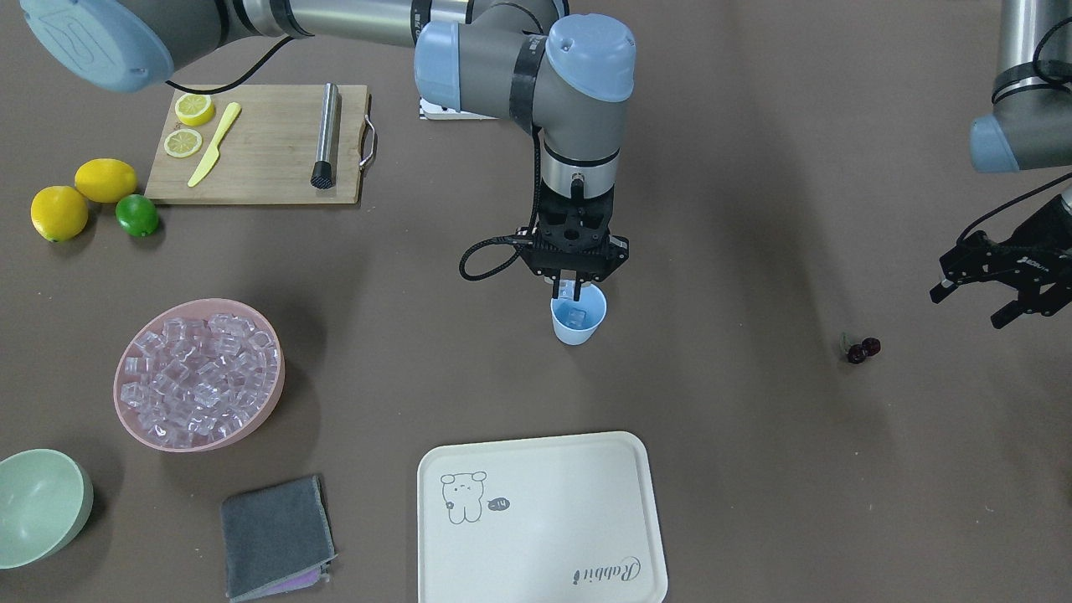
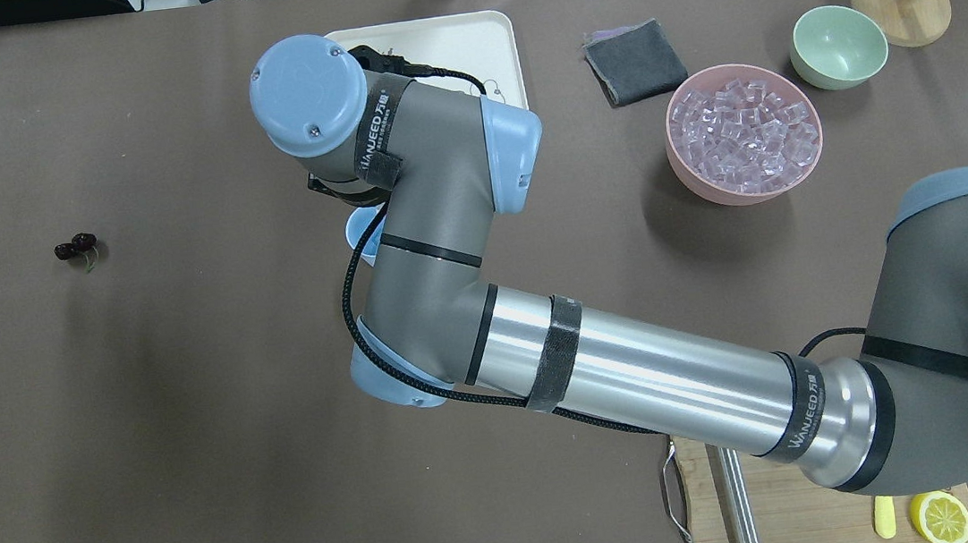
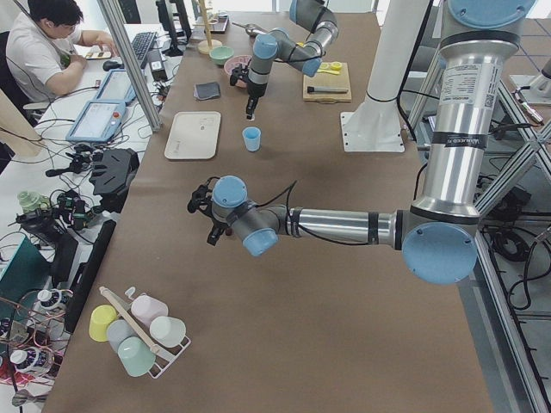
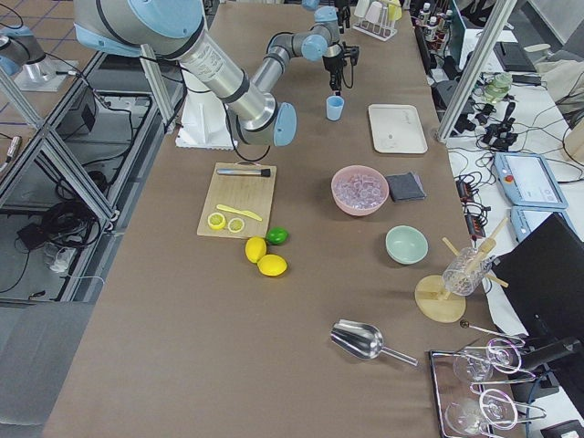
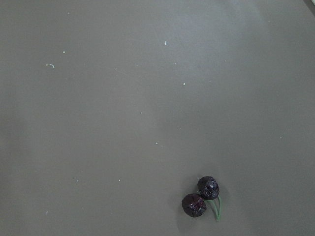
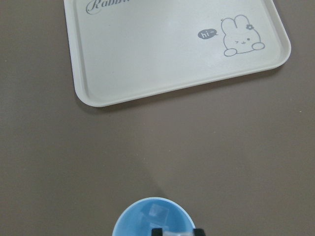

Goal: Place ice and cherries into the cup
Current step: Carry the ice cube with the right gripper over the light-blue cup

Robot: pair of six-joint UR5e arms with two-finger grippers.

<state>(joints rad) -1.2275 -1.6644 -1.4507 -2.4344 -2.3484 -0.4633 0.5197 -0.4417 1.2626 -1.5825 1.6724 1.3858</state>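
Observation:
The light-blue cup [image 1: 578,322] stands mid-table, and one ice cube [image 6: 158,211] lies at its bottom. Directly over the cup's rim, my right gripper [image 1: 569,291] points down and is shut on a clear ice cube; the right wrist view shows that cube between the gripper's [image 6: 178,232] tips. More ice fills the pink bowl [image 1: 199,377]. The dark cherries [image 1: 863,348] lie on the table, also seen in the left wrist view as cherries [image 5: 202,196] with green stems. My left gripper [image 1: 971,306] hovers open beside and above them, holding nothing.
A cream tray [image 1: 536,519] lies just beyond the cup. A grey cloth [image 1: 276,536] and a pale green bowl [image 1: 42,502] are near the pink bowl. A cutting board [image 1: 268,159] with lemon slices, a knife and a muddler, two lemons and a lime [image 1: 136,215] sit closer to the robot.

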